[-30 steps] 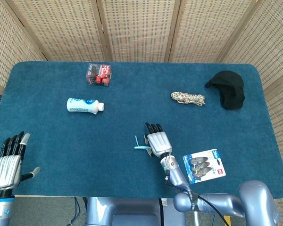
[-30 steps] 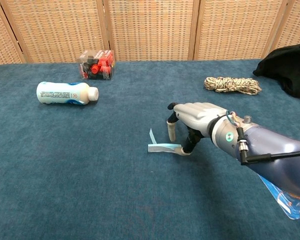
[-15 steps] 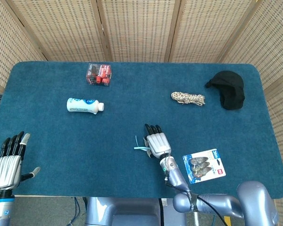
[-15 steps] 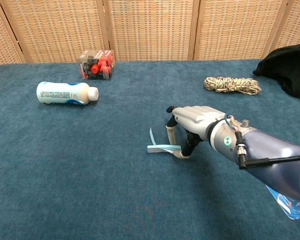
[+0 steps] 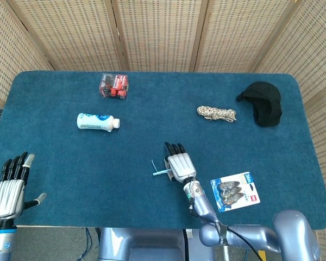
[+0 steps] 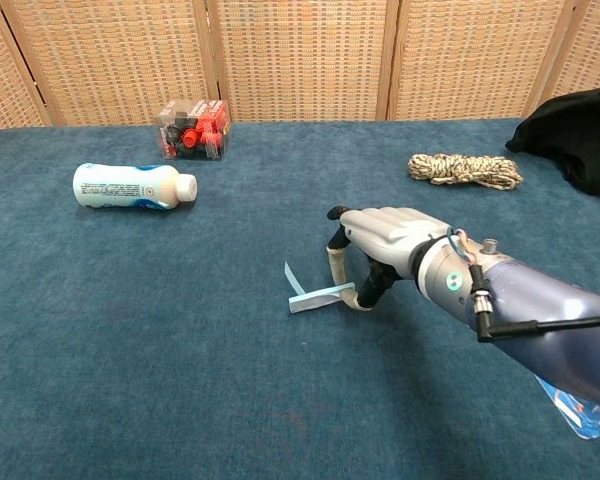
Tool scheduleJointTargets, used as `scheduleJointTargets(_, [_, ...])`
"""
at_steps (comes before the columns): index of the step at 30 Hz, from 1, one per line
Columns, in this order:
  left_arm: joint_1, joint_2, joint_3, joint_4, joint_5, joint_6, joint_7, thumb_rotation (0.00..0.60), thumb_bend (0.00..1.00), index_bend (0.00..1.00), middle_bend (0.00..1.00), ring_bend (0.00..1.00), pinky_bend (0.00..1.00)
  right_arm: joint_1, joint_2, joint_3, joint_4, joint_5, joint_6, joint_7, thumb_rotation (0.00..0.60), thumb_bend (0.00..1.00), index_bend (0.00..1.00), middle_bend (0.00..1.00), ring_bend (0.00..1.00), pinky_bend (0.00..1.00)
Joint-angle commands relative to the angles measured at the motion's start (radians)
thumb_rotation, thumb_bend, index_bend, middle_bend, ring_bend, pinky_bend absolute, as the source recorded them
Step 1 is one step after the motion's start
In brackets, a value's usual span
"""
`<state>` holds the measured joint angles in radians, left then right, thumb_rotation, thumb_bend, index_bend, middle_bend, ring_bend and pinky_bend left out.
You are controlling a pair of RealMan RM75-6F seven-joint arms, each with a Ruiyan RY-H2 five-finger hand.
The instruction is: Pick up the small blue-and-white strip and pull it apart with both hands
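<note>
A tabletop (image 5: 54, 157) covered in dark blue carpet-like fabric carries everything. Near its far left lies a small clear box with red and black contents (image 5: 114, 85), and nearer from it a white plastic bottle with blue print (image 5: 98, 121) lies on its side. Toward the far right sit a coiled bundle of speckled cord (image 5: 216, 113) and a crumpled black cloth (image 5: 263, 103). The small blue-and-white strip (image 6: 315, 296) lies near the middle, and a blue blister pack (image 5: 234, 191) rests by the near right edge.
</note>
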<state>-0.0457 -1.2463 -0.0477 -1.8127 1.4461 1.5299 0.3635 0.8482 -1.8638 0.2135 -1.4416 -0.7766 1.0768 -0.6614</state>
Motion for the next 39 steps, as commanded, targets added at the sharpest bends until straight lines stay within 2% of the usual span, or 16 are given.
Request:
scheduleJointTargets(1, [-0.013,0.005,-0.014,0.000,0.002,-0.007,-0.006,0.600,0.00,0.00,0.00,0.00,0.00,-0.007,0.028,0.004,-0.042,-0.063,0.019,0.025,0.600,0.60,0.64,0.00,0.00,0.00])
scheduleJointTargets(7, [-0.081,0.026,-0.069,0.024,0.020,-0.049,-0.009,0.600,0.00,0.00,0.00,0.00,0.00,-0.008,0.068,0.011,-0.092,-0.127,0.038,0.033,0.600,0.60,0.64,0.00,0.00,0.00])
scheduleJointTargets(9, [-0.118,0.027,-0.097,0.055,0.054,-0.058,-0.033,0.600,0.00,0.00,0.01,0.02,0.04,-0.005,0.076,0.017,-0.101,-0.136,0.043,0.027,0.600,0.60,0.64,0.00,0.00,0.00])
scheduleJointTargets(10, [-0.140,0.022,-0.115,0.083,0.078,-0.058,-0.055,0.600,0.00,0.00,0.05,0.08,0.09,-0.002,0.080,0.021,-0.106,-0.140,0.046,0.021,0.600,0.60,0.64,0.00,0.00,0.00])
scheduleJointTargets(12, [-0.195,0.007,-0.149,0.152,0.125,-0.067,-0.104,0.600,0.00,0.00,0.24,0.28,0.24,0.005,0.087,0.031,-0.115,-0.143,0.053,0.002,0.600,0.61,0.64,0.00,0.00,0.00])
scheduleJointTargets(14, [-0.249,-0.008,-0.168,0.220,0.176,-0.081,-0.156,0.600,0.00,0.03,0.53,0.54,0.45,0.012,0.091,0.040,-0.121,-0.138,0.058,-0.016,0.600,0.62,0.64,0.00,0.00,0.00])
scheduleJointTargets(16, [-0.299,-0.027,-0.179,0.289,0.223,-0.095,-0.201,0.600,0.00,0.09,0.70,0.70,0.62,0.018,0.093,0.049,-0.124,-0.132,0.061,-0.031,0.600,0.62,0.64,0.00,0.00,0.00])
scheduleJointTargets(17, [-0.335,-0.043,-0.183,0.335,0.252,-0.108,-0.224,0.600,0.00,0.14,0.77,0.76,0.70,0.022,0.094,0.054,-0.126,-0.127,0.062,-0.039,0.600,0.62,0.64,0.00,0.00,0.00])
scheduleJointTargets(20, [-0.426,-0.105,-0.184,0.468,0.318,-0.133,-0.274,0.600,0.00,0.27,0.89,0.87,0.83,0.031,0.094,0.066,-0.134,-0.108,0.064,-0.060,0.600,0.63,0.64,0.00,0.00,0.00])
scheduleJointTargets(23, [-0.505,-0.172,-0.177,0.559,0.361,-0.164,-0.271,0.600,0.00,0.33,0.92,0.91,0.87,0.038,0.096,0.074,-0.143,-0.088,0.066,-0.075,0.600,0.65,0.65,0.00,0.00,0.00])
scheduleJointTargets(26, [-0.566,-0.223,-0.174,0.599,0.358,-0.222,-0.245,0.600,0.00,0.37,0.94,0.93,0.88,0.044,0.100,0.078,-0.152,-0.073,0.066,-0.089,0.600,0.67,0.65,0.00,0.00,0.00])
scheduleJointTargets(31, [-0.644,-0.284,-0.181,0.602,0.317,-0.317,-0.221,0.600,0.01,0.42,0.94,0.93,0.88,0.053,0.105,0.082,-0.167,-0.062,0.071,-0.102,0.600,0.67,0.65,0.00,0.00,0.00])
scheduleJointTargets(39, [-0.726,-0.368,-0.186,0.592,0.247,-0.422,-0.143,0.600,0.11,0.46,0.94,0.93,0.88,0.060,0.114,0.087,-0.189,-0.050,0.077,-0.106,0.600,0.67,0.65,0.00,0.00,0.00])
